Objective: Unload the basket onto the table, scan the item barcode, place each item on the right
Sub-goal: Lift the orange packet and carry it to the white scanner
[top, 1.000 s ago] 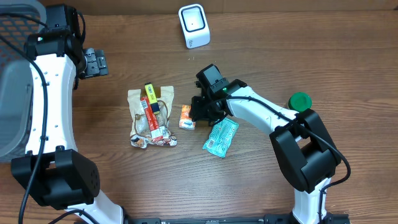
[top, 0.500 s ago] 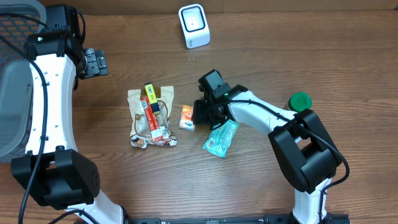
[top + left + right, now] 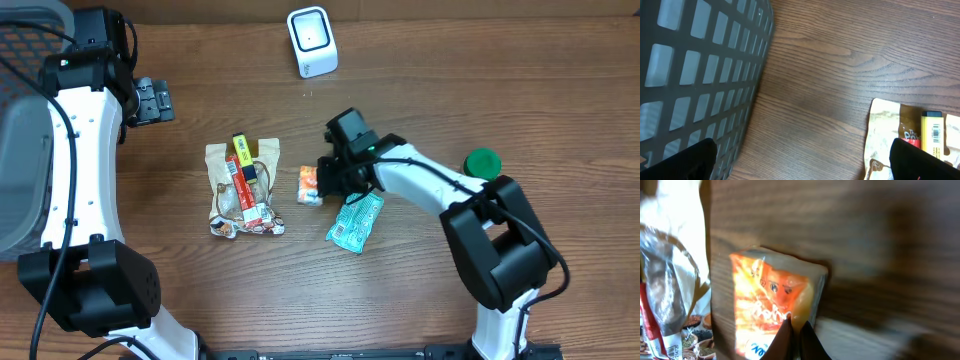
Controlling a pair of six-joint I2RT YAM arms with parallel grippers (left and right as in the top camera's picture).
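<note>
Jaws of the right gripper pinch an edge of the orange packet; left gripper spread beside basket.

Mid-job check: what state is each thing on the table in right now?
right gripper, shut on the orange packet
orange packet, pinched at one edge
left gripper, open and empty
teal packet, lying on the table, not gripped
snack pile, lying on the table, not gripped
scanner, nothing presented to it yet

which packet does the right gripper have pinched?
The small orange packet: the right gripper is shut on its edge. The teal packet and the snack pile lie free, with no gripper on them.
</note>
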